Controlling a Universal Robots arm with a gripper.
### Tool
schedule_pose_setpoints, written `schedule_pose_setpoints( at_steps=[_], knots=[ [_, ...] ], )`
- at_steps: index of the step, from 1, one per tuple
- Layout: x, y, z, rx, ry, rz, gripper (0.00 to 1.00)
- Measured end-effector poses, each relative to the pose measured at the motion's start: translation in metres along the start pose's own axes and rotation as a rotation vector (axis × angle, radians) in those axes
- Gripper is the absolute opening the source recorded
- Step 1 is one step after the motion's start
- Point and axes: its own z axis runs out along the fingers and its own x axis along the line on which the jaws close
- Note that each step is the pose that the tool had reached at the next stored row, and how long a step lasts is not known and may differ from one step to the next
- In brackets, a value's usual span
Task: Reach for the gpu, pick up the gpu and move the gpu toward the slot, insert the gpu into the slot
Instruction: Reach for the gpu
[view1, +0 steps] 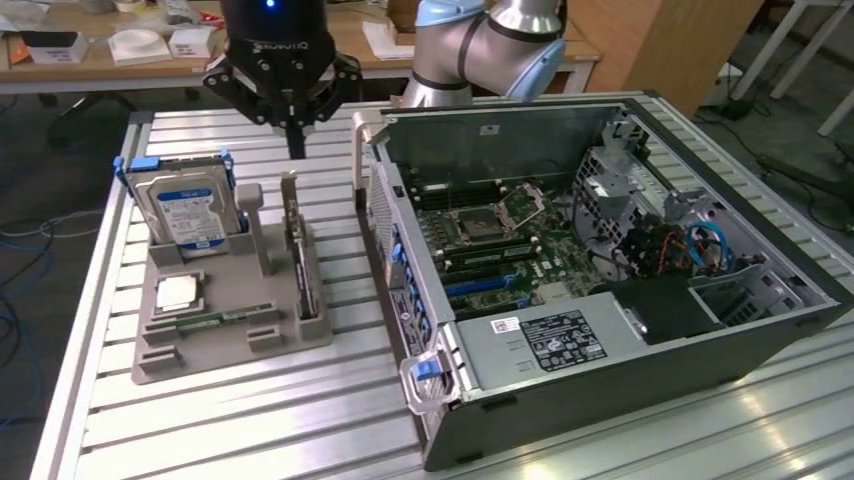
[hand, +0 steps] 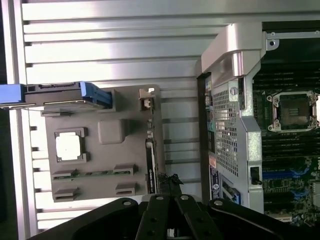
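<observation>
An open computer case (view1: 601, 330) (hand: 235, 125) lies on its side on a ribbed metal desk (view1: 267, 420) (hand: 125, 50), its latched front corner closest to the exterior camera, directly beside a grey holder (view1: 220, 345) (hand: 112, 132) that carries loose parts. The gpu (view1: 304, 265) (hand: 149, 155) stands on edge in the groove along the holder's side facing the case, its metal bracket at the holder's far end as seen in the exterior view. The end effector (view1: 296, 150) (hand: 169, 181), dark and pointing straight down from the grey arm (view1: 481, 50), hangs above that same side of the holder. It is clear of the card, with its fingers drawn together and nothing between them. On the holder's opposite side a blue-labelled hard drive (view1: 187, 205) (hand: 65, 95) stands upright in a blue frame. A square silver processor chip (view1: 180, 293) (hand: 68, 147) lies flat in a recess in the middle of the holder, and a memory stick (view1: 214, 322) (hand: 92, 173) lies just in front of it, nearer the exterior camera. Inside the case, away from the holder, the green motherboard (view1: 534, 250) (hand: 290, 150) shows its square processor socket (view1: 483, 225) (hand: 292, 110) and beside that the blue slot (view1: 478, 284) (hand: 282, 174), which is unoccupied.
</observation>
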Motion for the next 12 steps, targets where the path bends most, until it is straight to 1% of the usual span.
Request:
schedule_pose_setpoints(
  at_steps=[8,12],
  knots=[
    [0.018,-0.0014,-0.0004,0.0,0.0,0.0,0.1],
    [0.024,-0.0018,-0.0005,0.0,0.0,0.0,0.1]
  ],
)
